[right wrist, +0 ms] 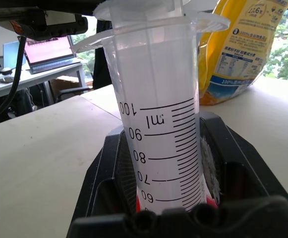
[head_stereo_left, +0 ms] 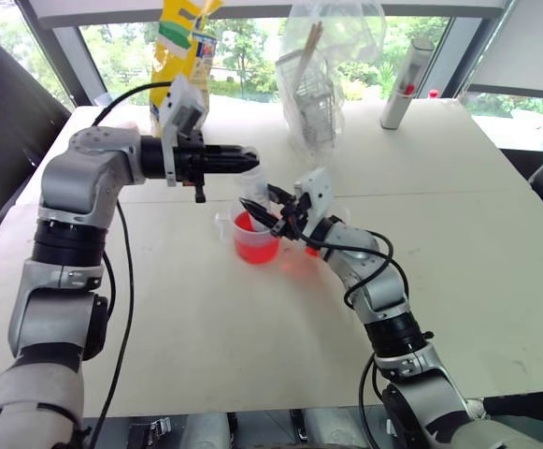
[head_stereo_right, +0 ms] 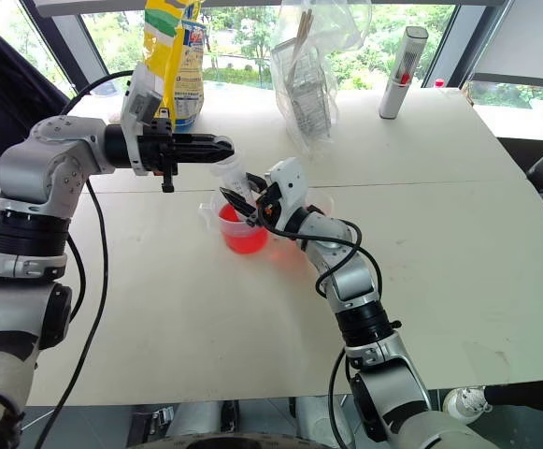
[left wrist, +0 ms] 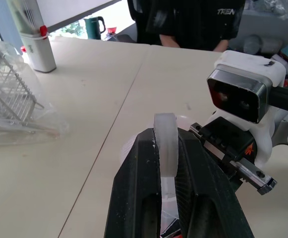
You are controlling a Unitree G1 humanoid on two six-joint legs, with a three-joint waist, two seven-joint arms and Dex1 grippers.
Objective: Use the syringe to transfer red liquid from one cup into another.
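The handled clear cup (head_stereo_left: 255,239) stands mid-table holding red liquid (head_stereo_left: 255,245). The syringe (head_stereo_left: 255,186) stands tilted in it, tip down in the liquid. My right gripper (head_stereo_left: 264,211) is shut on the barrel (right wrist: 158,124), whose printed scale shows between its fingers. My left gripper (head_stereo_left: 250,159) reaches in level from the left, shut on the plunger's ring top (left wrist: 164,148) above the barrel. The other cup is hidden behind my right hand.
A yellow bag (head_stereo_left: 182,47), a clear plastic bag with a wire rack (head_stereo_left: 322,79) and a white-grey tube (head_stereo_left: 405,86) stand along the table's far edge. A person in black (left wrist: 193,20) is beyond the table, and a laptop (right wrist: 49,49) sits on a side desk.
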